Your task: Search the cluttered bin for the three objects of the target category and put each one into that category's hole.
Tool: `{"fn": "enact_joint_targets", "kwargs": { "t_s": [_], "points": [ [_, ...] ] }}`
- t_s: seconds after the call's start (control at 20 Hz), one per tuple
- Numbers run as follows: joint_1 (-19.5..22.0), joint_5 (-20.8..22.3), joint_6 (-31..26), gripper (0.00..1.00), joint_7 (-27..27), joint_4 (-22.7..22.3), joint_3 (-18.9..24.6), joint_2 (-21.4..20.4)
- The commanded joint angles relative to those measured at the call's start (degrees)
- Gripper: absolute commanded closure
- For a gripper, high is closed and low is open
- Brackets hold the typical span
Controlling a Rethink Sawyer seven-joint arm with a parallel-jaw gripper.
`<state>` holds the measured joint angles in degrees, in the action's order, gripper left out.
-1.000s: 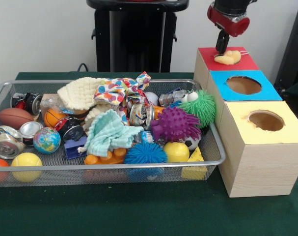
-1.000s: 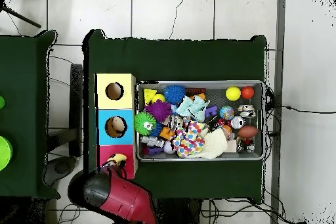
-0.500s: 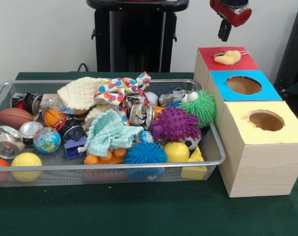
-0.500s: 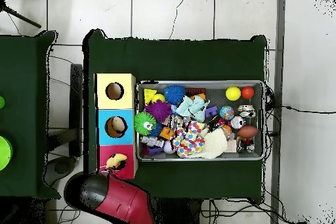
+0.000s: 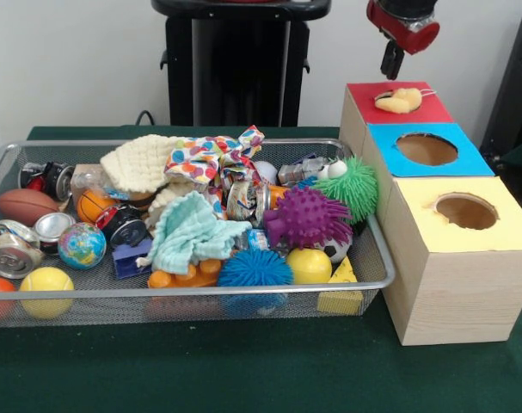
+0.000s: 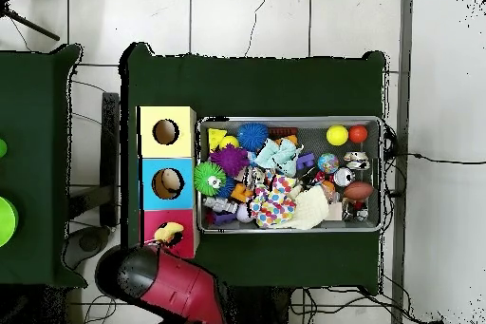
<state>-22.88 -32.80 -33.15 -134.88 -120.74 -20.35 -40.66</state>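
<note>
A small yellow soft object (image 5: 398, 101) lies over the hole of the red-topped box (image 5: 364, 91), partly sunk in; from above it shows as a yellow object (image 6: 169, 235) on the red box (image 6: 186, 242). My gripper (image 5: 391, 62) hangs closed and empty a little above and behind it, touching nothing. The wire bin (image 5: 200, 293) to the left holds a cream knitted cloth (image 5: 140, 162), a polka-dot cloth (image 5: 211, 155) and a mint cloth (image 5: 190, 231) among balls and cans.
A blue-topped box (image 5: 389, 139) and a yellow-topped box (image 5: 501, 234) stand in a row with the red one, right of the bin. Spiky purple (image 5: 308, 217), green (image 5: 357, 188) and blue (image 5: 254, 268) balls crowd the bin's right end. The arm's red head (image 6: 161, 282) is above the red box.
The gripper moved off the yellow object on the red box and rose clear of it. The object stayed over the hole.
</note>
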Motion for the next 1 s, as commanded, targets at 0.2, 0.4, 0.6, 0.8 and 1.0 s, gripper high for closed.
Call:
{"fn": "enact_joint_targets", "kwargs": {
  "t_s": [0.2, 0.4, 0.6, 0.8, 1.0],
  "points": [
    [2.42, -5.07, 6.02, 1.00, -14.17, 6.62, 5.49, 5.57],
    [3.71, -5.62, 5.74, 1.00, -13.45, 8.07, 5.97, 6.33],
    [4.41, -6.33, 2.34, 1.00, -15.08, 10.10, 6.15, 6.10],
    [3.79, -7.17, -0.41, 1.00, -18.36, 12.23, 5.71, 6.17],
    [2.52, -6.57, 0.94, 1.00, -18.52, 13.00, 4.06, 7.40]
  ]
}}
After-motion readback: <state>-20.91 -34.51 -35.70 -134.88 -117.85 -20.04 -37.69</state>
